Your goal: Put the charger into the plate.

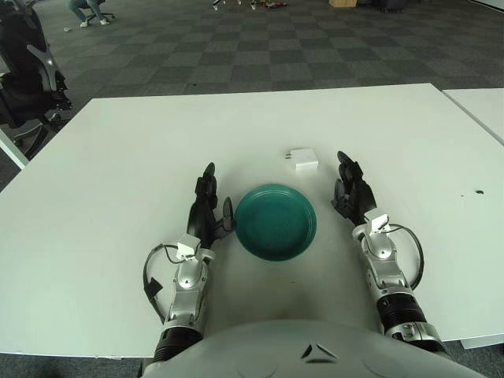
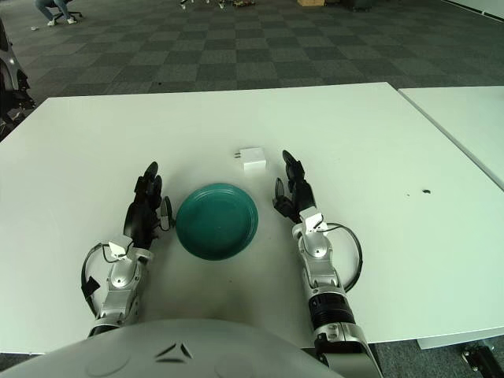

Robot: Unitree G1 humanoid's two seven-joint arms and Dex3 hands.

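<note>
**Charger and plate on the tabletop, both hands empty**

A teal plate sits on the white tabletop. The white charger lies beyond the plate, slightly to its right, apart from its rim (not inside it). The left hand shows just left of the plate, its fingers extended and holding nothing. The right hand shows just right of the plate, near the charger but not touching it, fingers likewise stretched out and empty.
</note>
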